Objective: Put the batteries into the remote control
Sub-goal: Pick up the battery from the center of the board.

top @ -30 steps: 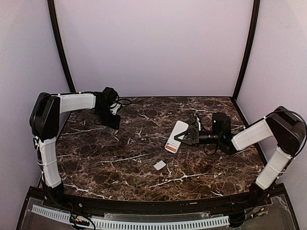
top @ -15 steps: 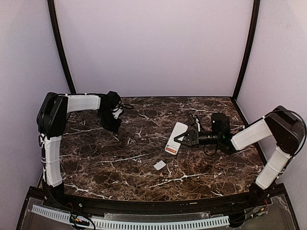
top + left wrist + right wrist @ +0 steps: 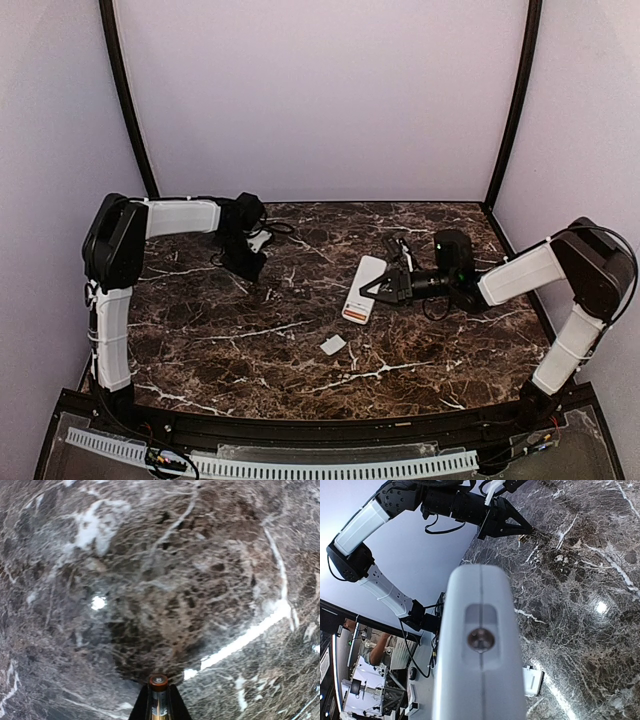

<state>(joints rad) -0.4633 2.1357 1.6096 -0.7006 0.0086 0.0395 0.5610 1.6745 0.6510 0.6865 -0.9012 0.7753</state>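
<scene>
The remote (image 3: 366, 288) is lying right of centre on the table (image 3: 250, 340), the square piece (image 3: 333, 345) lying nearer, the battery (image 3: 158, 696) sitting in the left gripper (image 3: 252, 266), back left.

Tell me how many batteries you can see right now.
2. One battery is pinched in the left gripper; another, orange-red, sits at the remote's near end. Others may be hidden.

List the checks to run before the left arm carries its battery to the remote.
1. Battery gripped by the left gripper: ok, the jaws press on both sides of it.
2. Battery lifted off the table: cannot tell.
3. Remote held by the right gripper: ok, the jaws are shut on its side.
4. Small white cover off the remote: ok, it lies apart on the table.
5. Battery bay open and free: cannot tell; something orange-red shows at the remote's near end.
</scene>
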